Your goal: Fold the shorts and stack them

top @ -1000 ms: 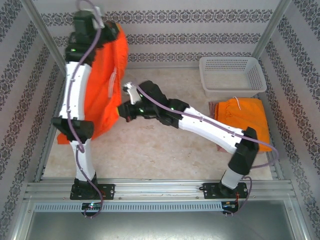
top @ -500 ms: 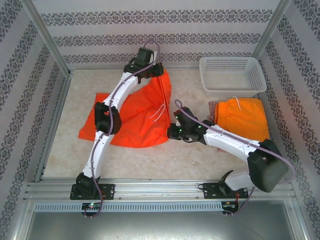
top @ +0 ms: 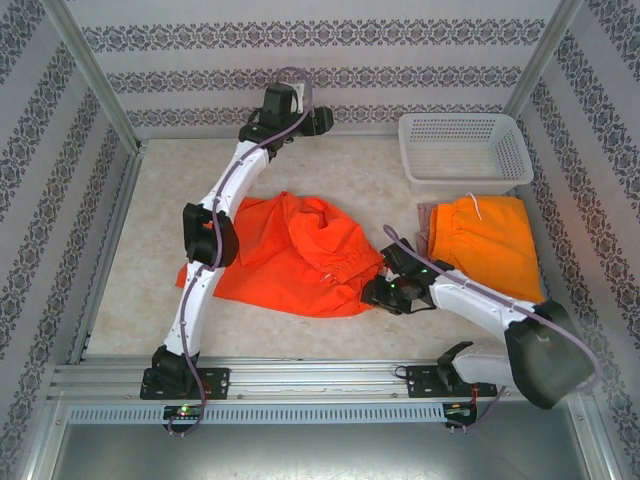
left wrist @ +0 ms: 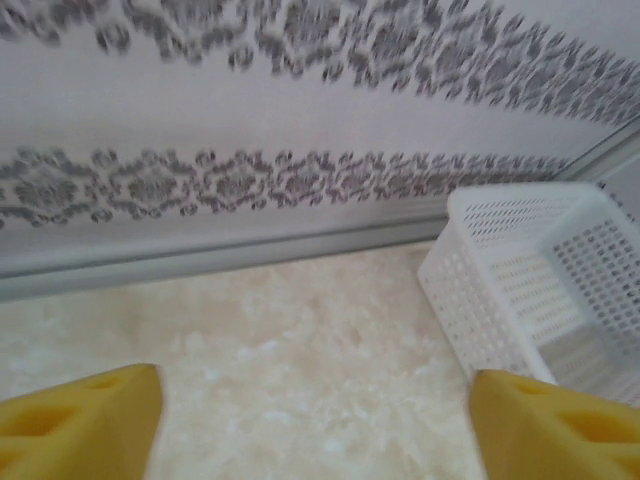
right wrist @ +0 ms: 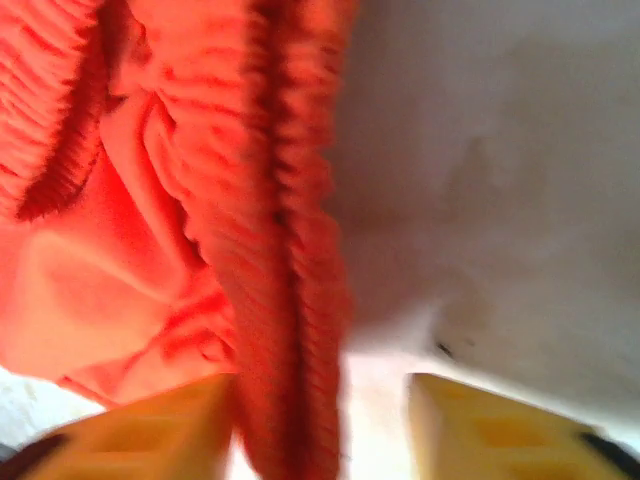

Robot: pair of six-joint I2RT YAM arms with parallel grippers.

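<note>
The table (top: 150, 200) is pale and has patterned walls around it. The left arm (top: 215, 215) reaches long from its base at 7 o'clock up to 12 o'clock, near the back wall. The left claw (left wrist: 315, 425) hangs there over bare table. Its yellow fingers (left wrist: 85, 420) are wide apart and hold nothing.

The right arm (top: 480, 305) lies low and bent, pointing toward 9 o'clock. The right claw (right wrist: 320, 405) is at the 4 o'clock edge of the big red-orange shorts (top: 290, 255). Its fingers are apart, and the ruffled waistband sits between them.

The red-orange shorts lie crumpled in the middle of the table. The white basket (top: 465, 150) sits at 1 o'clock. The orange shorts (top: 490, 245) lie folded at 3 o'clock. The pink shorts (top: 424, 222) peek out from under them.
</note>
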